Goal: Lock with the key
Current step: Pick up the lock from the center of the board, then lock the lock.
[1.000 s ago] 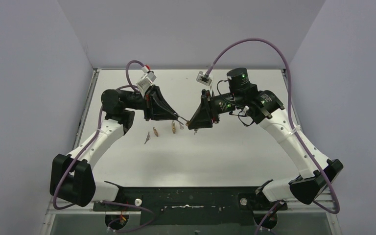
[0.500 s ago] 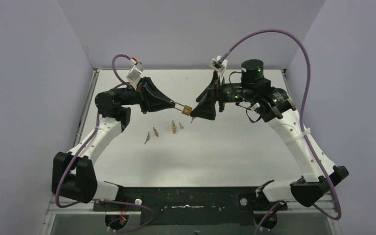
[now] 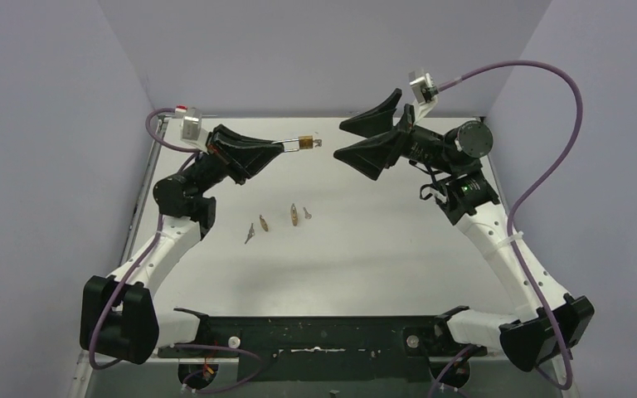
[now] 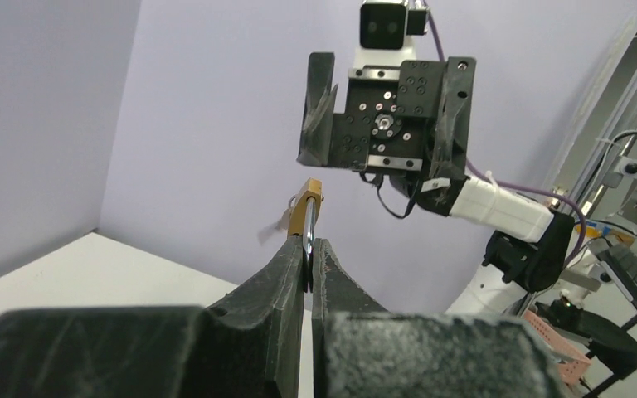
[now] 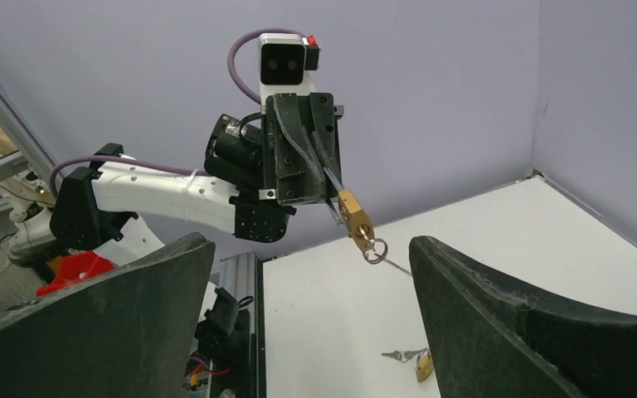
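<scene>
A small brass padlock (image 3: 305, 143) hangs in the air above the back of the table. My left gripper (image 3: 287, 147) is shut on its steel shackle. The left wrist view shows the padlock (image 4: 308, 212) edge-on, sticking out past my left gripper (image 4: 309, 247). The key (image 3: 318, 143) sticks out of the lock's far end; in the right wrist view the key (image 5: 398, 266) hangs with a ring from the padlock (image 5: 355, 217). My right gripper (image 3: 342, 138) faces it, open and empty, a short way to the right. The right gripper (image 5: 311, 243) has its jaws wide apart.
On the white table (image 3: 381, 249) lie a second brass padlock with keys (image 3: 296, 215) and two more small pieces (image 3: 263, 222) (image 3: 250, 234) left of it. That second padlock (image 5: 422, 365) shows low in the right wrist view. Purple walls enclose the table on three sides.
Both arms rose. The right gripper opened, let go at the key and drew back to the right. The left gripper carried the padlock up and toward the back.
</scene>
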